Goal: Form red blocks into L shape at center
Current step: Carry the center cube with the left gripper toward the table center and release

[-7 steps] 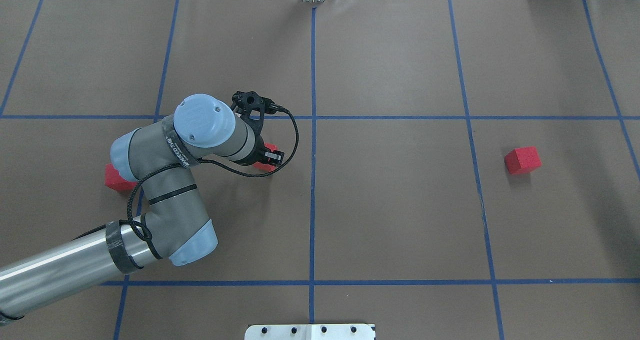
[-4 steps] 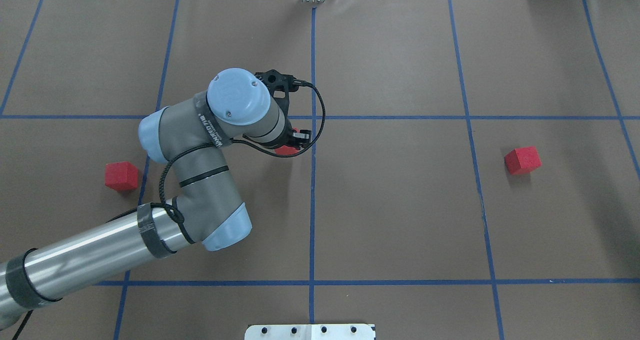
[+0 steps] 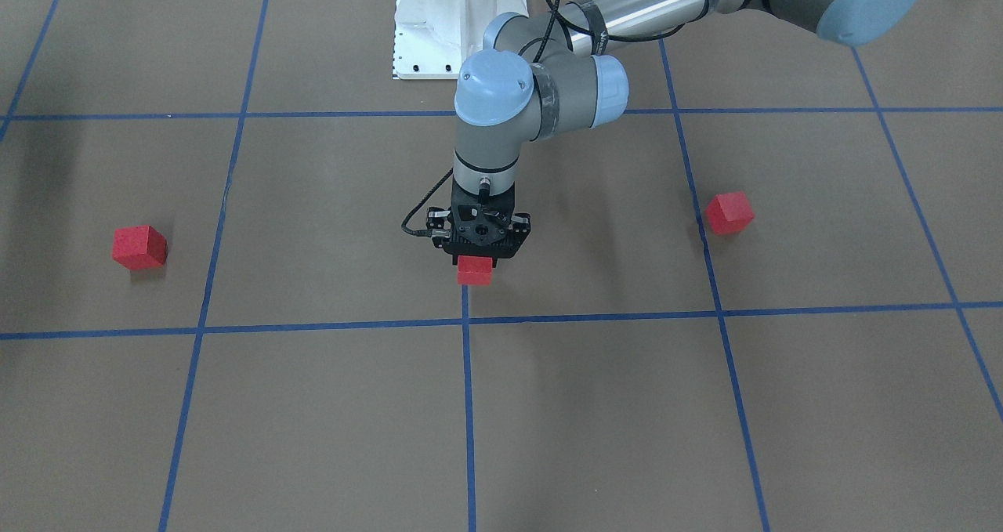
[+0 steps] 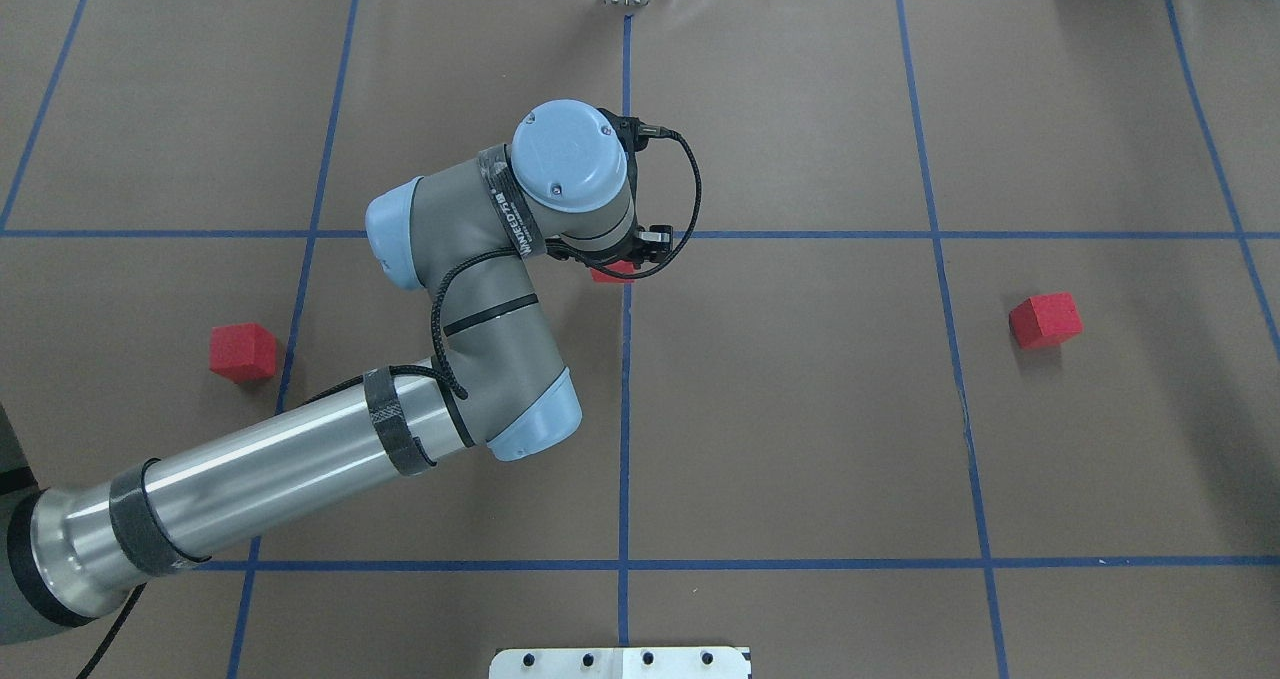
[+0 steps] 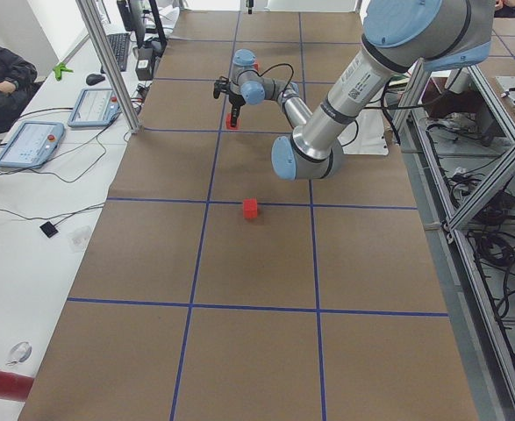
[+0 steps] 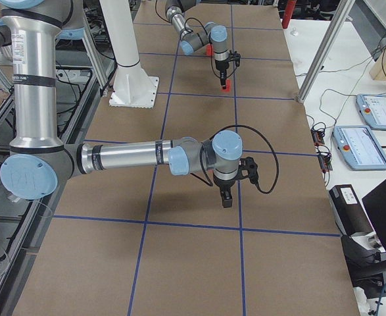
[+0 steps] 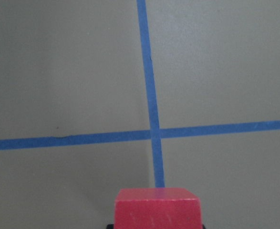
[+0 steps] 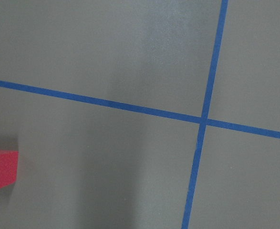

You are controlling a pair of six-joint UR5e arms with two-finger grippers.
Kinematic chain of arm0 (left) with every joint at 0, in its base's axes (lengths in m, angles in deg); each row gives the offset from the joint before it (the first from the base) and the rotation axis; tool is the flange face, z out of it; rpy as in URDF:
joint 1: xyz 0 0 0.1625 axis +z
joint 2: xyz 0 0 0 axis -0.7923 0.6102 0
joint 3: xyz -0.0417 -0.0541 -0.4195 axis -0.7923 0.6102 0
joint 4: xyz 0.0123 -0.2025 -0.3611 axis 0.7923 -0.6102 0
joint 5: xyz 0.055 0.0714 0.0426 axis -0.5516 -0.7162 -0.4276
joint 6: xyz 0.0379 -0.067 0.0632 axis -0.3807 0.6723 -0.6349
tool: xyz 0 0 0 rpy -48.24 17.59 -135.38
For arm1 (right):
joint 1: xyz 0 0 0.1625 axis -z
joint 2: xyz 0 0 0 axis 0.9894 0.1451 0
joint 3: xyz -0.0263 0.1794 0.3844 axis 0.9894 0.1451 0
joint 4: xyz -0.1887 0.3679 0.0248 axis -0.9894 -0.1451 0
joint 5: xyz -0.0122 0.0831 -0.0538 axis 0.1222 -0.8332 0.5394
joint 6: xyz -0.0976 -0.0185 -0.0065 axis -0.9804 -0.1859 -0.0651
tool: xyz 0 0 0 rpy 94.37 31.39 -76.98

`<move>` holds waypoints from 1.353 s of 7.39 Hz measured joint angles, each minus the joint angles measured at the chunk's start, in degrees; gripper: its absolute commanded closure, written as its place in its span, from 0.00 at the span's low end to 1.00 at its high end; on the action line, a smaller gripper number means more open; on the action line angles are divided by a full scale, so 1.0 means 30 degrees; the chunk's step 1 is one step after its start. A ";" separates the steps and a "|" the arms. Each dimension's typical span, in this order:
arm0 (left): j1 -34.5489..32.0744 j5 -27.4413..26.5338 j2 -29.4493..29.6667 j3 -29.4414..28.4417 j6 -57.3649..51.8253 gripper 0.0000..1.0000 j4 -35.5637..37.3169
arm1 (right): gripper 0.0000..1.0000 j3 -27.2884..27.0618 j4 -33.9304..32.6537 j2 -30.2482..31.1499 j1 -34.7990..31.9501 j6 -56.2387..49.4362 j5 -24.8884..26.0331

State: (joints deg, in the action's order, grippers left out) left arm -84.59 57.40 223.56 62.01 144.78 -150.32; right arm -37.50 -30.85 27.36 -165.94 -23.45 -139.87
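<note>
The right-side red block (image 3: pixel 139 247) and the left-side red block (image 3: pixel 729 212) sat well apart on the brown floor (image 3: pixel 313 407) in the front-facing view. The left gripper (image 3: pixel 475 264) was clamped on the held red block (image 3: pixel 475 274), just on the robot's side of the center crossing (image 3: pixel 465 321). Overhead, the held red block (image 4: pixel 612 274) showed at the blue line beside that crossing (image 4: pixel 625 234). The left wrist camera showed it (image 7: pixel 157 207) short of the crossing (image 7: pixel 154 134). In the exterior right view, the right gripper (image 6: pixel 227 197) hung over the floor; whether it was open or closed could not be told.

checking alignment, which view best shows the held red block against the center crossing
Left wrist-mounted: the held red block hangs short of the center crossing. Front-facing shows it under the left gripper; overhead mostly hides it; side views show it tiny.
</note>
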 measured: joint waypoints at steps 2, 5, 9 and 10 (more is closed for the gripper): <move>0.0048 -0.0148 0.0139 -0.0654 0.0035 1.00 -0.0497 | 0.01 0.0034 0.0017 0.0000 -0.0001 0.0006 0.0020; 0.0268 -0.0166 0.0212 -0.0916 0.0059 1.00 -0.0569 | 0.01 0.0356 0.0095 0.0000 0.0000 -0.0006 -0.0032; 0.0420 -0.0148 0.0452 -0.1252 0.0374 0.57 -0.0578 | 0.01 0.0454 0.0153 -0.0032 0.0000 0.0000 -0.0103; 0.0434 -0.0141 0.0517 -0.1297 0.0473 0.13 -0.0566 | 0.01 0.0455 0.0151 -0.0046 0.0000 0.0000 -0.0111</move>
State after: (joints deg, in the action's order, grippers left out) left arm -83.29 56.97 225.11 58.12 146.20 -152.01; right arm -36.13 -30.40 27.23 -165.94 -23.45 -140.21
